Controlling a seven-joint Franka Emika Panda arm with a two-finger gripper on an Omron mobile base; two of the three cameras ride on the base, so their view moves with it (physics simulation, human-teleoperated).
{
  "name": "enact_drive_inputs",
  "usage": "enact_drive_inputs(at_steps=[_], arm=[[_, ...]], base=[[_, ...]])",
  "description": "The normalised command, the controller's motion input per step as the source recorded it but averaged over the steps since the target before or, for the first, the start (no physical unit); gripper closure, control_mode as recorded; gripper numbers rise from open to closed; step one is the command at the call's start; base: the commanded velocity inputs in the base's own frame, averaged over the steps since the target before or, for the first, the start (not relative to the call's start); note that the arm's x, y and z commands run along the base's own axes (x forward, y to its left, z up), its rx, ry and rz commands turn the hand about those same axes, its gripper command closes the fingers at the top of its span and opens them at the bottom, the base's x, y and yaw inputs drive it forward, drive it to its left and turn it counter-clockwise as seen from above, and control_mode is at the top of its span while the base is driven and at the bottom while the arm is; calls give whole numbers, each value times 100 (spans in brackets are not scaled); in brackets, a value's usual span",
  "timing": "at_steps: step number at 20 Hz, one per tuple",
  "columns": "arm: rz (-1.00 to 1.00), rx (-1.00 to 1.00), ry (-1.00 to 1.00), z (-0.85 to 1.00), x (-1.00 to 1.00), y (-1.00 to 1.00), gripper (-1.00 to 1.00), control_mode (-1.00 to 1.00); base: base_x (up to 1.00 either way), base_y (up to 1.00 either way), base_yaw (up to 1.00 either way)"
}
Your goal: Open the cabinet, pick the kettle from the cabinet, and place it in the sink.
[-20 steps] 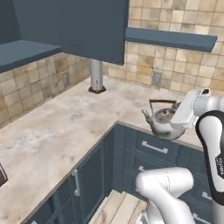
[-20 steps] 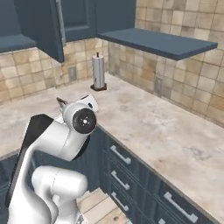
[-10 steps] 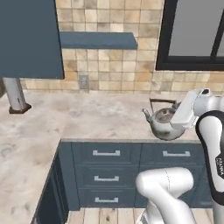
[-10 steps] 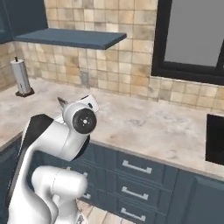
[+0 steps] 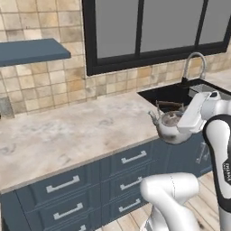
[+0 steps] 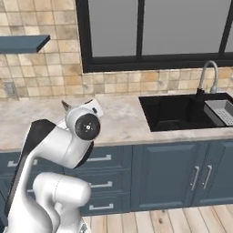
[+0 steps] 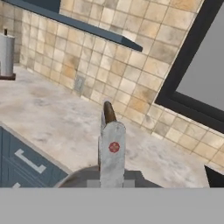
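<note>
A dark-framed window (image 5: 153,31) sits above the tiled wall (image 6: 50,68). Blue shelf (image 5: 27,52) juts out on the left, marbled counter (image 5: 67,135) below it, blue drawers (image 5: 67,198) underneath. Grey perforated tray (image 6: 220,110) at far right.

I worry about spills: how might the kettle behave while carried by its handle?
Held by its arched handle, the kettle may swing under the end effector. Its smooth metal looks rigid, possibly slippery. The squat body should sit stably once lowered.
</note>
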Motion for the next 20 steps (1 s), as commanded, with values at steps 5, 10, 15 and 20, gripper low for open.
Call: enact_drive_inputs(at_steps=[5,10,15,20], arm=[[0,0,0,0,0,0,100,100],[0,0,0,0,0,0,100,100],[0,0,0,0,0,0,100,100],[0,0,0,0,0,0,100,100]], base=[[23,-33,1],[23,-48,13],[21,-51,13],[20,-54,7]])
